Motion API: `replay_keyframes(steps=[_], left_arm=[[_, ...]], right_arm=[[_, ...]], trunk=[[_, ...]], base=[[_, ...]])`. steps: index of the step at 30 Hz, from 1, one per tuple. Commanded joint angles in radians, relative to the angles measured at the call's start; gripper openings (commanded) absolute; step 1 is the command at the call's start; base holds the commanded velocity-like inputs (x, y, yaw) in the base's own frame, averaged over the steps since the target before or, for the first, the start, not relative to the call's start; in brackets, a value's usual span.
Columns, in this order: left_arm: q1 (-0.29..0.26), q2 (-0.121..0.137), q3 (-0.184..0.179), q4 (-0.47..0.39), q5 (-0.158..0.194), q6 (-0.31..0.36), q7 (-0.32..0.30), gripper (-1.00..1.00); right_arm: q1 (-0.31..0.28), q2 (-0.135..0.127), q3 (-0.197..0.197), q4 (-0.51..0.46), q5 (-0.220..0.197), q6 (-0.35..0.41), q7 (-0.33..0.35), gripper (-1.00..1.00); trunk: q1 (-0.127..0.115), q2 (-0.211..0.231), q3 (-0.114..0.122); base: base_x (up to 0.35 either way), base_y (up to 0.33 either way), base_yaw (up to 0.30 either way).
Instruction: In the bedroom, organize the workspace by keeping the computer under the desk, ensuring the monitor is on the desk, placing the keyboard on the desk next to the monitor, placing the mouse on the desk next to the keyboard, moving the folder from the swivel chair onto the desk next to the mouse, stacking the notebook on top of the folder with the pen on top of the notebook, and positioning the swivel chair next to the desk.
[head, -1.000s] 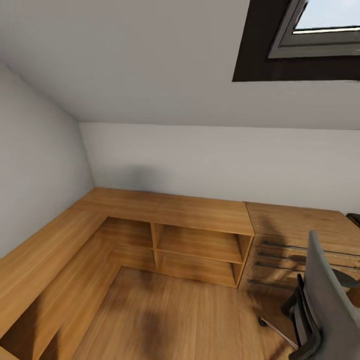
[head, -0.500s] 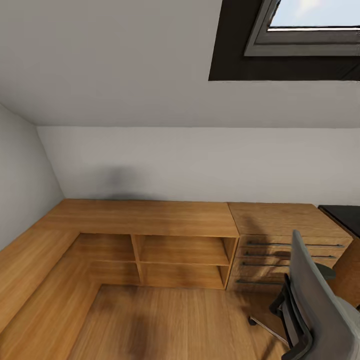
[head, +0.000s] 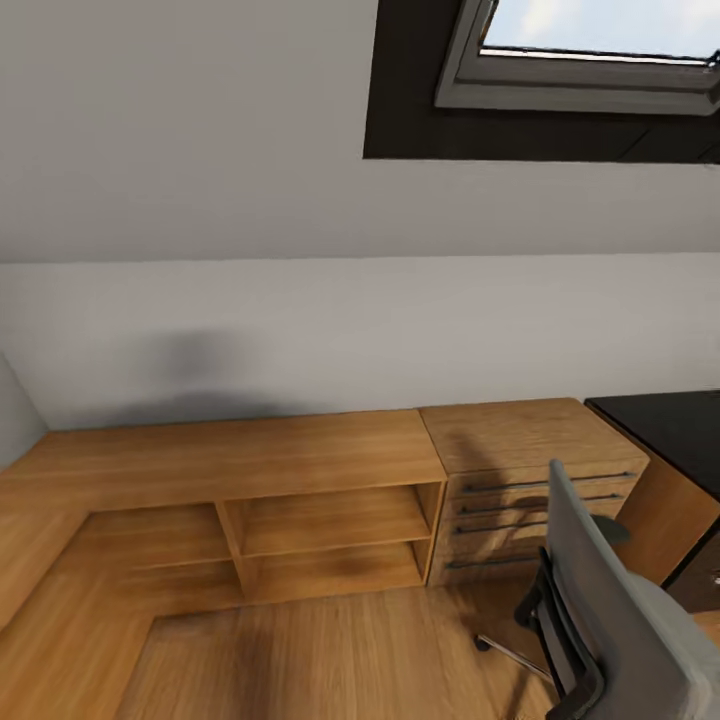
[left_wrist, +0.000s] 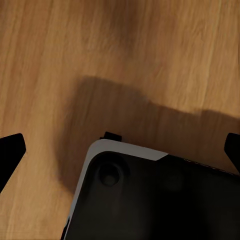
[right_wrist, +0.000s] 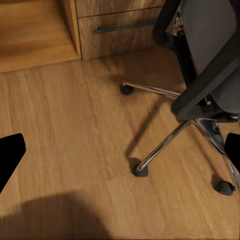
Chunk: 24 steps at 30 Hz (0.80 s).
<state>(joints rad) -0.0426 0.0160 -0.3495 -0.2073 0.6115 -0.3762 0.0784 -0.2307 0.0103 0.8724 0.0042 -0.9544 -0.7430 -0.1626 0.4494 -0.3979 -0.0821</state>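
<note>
swivel chair (head: 610, 610) beside wooden drawer chest (head: 530, 470), desk (head: 670, 425) corner

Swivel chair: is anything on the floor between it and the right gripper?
Nothing visible does. In the right wrist view, bare wooden floor runs from the open right gripper to the swivel chair and its chrome wheeled base. The light wooden drawer chest stands beyond the chair, off that line.

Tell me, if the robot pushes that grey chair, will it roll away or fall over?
The swivel chair would probably roll easily: small wheels sit on smooth wooden floor. It may also spin. Pushed high on its tall back, it might tip slightly, though its spread chrome legs should steady it.
</note>
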Motion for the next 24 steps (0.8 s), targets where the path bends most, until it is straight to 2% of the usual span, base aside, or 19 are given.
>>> replay_keyframes(steps=[1, 7, 18, 24], left_arm=[[0.0, 0.001, -0.008, -0.001, 0.002, -0.002, 0.008, 1.0], [0.0, 0.001, -0.008, -0.001, 0.002, -0.002, 0.006, 1.0], [0.0, 0.001, -0.008, -0.002, 0.002, -0.003, 0.006, 1.0], [0.0, 0.001, -0.008, -0.001, 0.002, -0.004, 0.006, 1.0]], right_arm=[[-0.001, 0.0, 0.008, 0.0, 0.0, -0.001, -0.009, 1.0], [-0.001, 0.0, 0.008, 0.0, 0.0, -0.001, -0.009, 1.0], [-0.001, 0.0, 0.008, 0.0, 0.0, -0.001, -0.009, 1.0], [-0.001, 0.0, 0.009, 0.0, 0.0, -0.001, -0.009, 1.0]], trunk=[[0.001, -0.002, -0.002], [0.001, -0.002, 0.001], [0.001, -0.002, 0.006], [0.001, -0.002, 0.008]], base=[[0.019, 0.256, -0.296], [0.004, 0.18, -0.289], [0.001, 0.047, -0.275], [0.0, 0.227, -0.272]])
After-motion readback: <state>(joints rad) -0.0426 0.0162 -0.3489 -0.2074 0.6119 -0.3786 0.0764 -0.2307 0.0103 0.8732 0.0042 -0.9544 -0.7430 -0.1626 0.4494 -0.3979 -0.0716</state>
